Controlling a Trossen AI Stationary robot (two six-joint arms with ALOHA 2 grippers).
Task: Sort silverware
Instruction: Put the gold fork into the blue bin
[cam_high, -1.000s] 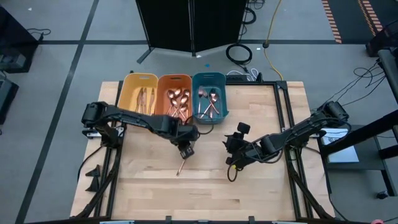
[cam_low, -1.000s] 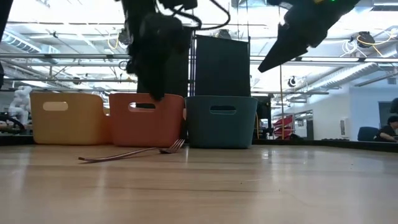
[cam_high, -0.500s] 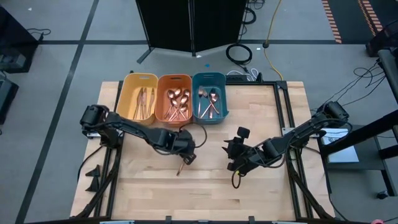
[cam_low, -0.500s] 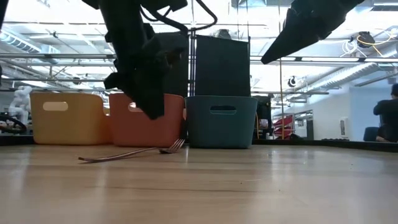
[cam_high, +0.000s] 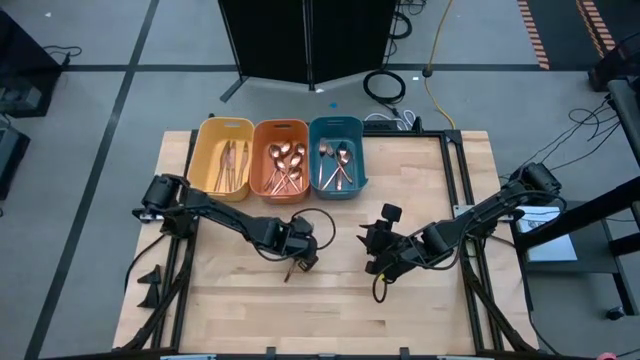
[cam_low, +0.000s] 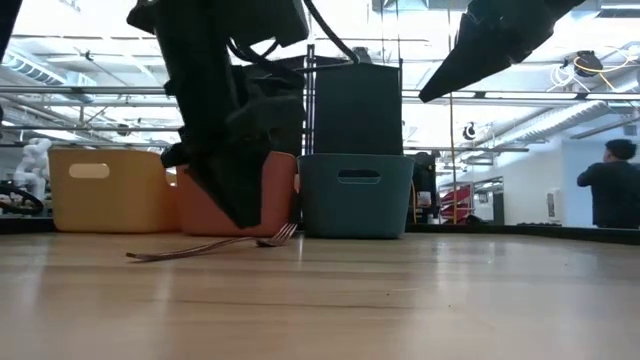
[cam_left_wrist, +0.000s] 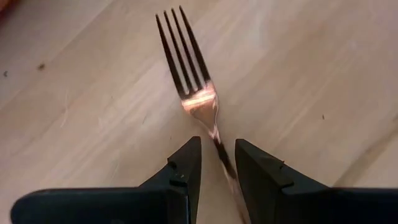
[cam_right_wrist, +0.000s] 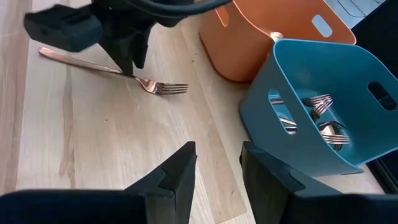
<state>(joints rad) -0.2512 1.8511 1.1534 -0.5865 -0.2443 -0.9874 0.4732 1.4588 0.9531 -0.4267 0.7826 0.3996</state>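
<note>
Left wrist view: left gripper (cam_left_wrist: 217, 163), fingers apart, straddles the slim, stiff, likely slippery fork (cam_left_wrist: 193, 93) at its neck.

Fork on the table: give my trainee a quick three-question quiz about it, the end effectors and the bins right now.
1. True or false: the fork lies flat on the table, outside all the bins.
2. Which end effector straddles the fork's handle? A) left end effector B) right end effector
3. Fill in: in the right wrist view, the fork's tines point toward the ____ bin.

Key
1. True. It rests on the bare wood.
2. A. Its fingers stand apart on either side of the handle; the right end effector hovers off to the side, open and empty.
3. Teal. The orange bin sits beside it.
</note>
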